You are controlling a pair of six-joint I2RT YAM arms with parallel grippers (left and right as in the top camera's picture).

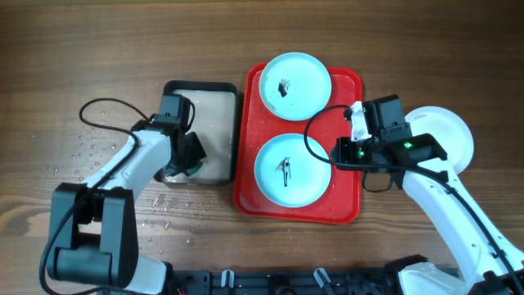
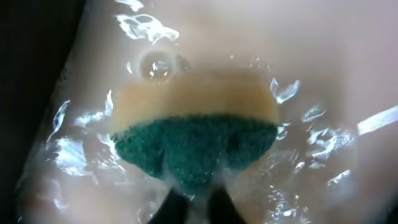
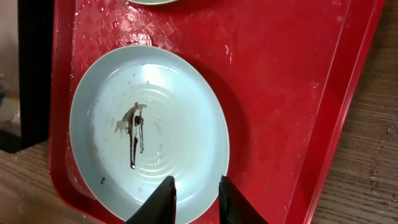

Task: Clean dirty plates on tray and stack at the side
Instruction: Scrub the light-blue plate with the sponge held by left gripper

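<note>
The red tray (image 1: 348,201) holds two pale plates. The far plate (image 1: 304,92) and the near plate (image 1: 291,182) each have a dark smear at the centre. In the right wrist view the near plate (image 3: 174,106) lies flat. My right gripper (image 3: 195,180) is open well above its right rim, one finger over the plate and the other over the red tray (image 3: 280,93). A third plate (image 1: 449,131) lies on the table to the right, partly under my right arm. My left gripper (image 2: 196,202) is shut on a yellow-and-green sponge (image 2: 196,134) in soapy water.
A black-rimmed tray (image 1: 201,85) with a beige, wet inside stands left of the red tray, and my left gripper (image 1: 190,156) reaches into it. Water drops speckle the wood at the left. A black cable loops from each arm.
</note>
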